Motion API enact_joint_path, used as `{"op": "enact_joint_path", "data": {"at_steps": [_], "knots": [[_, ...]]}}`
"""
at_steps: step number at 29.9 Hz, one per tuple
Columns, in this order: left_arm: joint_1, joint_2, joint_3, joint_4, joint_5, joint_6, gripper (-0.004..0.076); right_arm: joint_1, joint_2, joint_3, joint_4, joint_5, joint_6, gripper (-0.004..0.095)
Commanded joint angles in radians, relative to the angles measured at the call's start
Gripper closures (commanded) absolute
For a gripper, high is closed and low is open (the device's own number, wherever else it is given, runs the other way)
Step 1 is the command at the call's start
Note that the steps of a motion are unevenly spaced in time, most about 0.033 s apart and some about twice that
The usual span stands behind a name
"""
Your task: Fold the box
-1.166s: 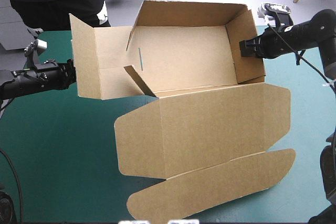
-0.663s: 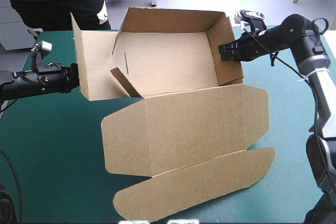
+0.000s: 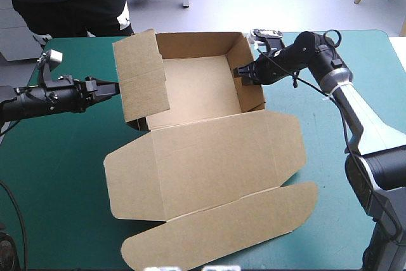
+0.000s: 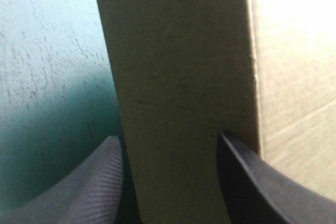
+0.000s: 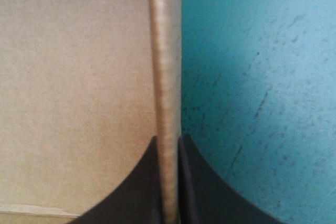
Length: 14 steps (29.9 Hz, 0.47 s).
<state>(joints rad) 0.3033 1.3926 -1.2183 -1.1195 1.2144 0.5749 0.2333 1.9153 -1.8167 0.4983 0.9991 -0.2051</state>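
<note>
the box (image 3: 190,80) sits far-centre on the teal-green surface (image 3: 57,176), long axis left to right, its right wall clamped between the right fingers (image 5: 197,192), while the left fingers (image 4: 247,182), spread apart and gripping nothing, meet the left flap (image 3: 143,71), already folded inward.

High view: camera above and behind robot, facing forward and down; table (image 3: 57,176) fills most of frame, far edge near top, whole box (image 3: 190,84) in shot by far edge. Left wrist view: camera above left gripper (image 4: 167,136), looks along spread fingers, very near box's left flap, teal-green cover (image 4: 47,51) alongside. Right wrist view: camera above right gripper (image 5: 168,138), hard against box's right wall, seen edge-on, nipped between fingers. Overlap: each wrist view's wall also shows in high view.
</note>
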Motion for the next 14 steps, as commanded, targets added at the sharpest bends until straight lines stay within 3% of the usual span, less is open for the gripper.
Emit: {"op": "enact_joint_path", "data": {"at_steps": [1,14], "knots": [[-0.002,-0.049,-0.028,-0.079,0.080,0.003,0.0339,0.014,-0.046,-0.029,0.071,-0.067,0.024,0.0927],[-0.087,-0.054,-0.028,-0.073,0.080,0.001,0.0339,0.072,-0.018,-0.029,0.096,-0.087,0.046,0.0927]]}}
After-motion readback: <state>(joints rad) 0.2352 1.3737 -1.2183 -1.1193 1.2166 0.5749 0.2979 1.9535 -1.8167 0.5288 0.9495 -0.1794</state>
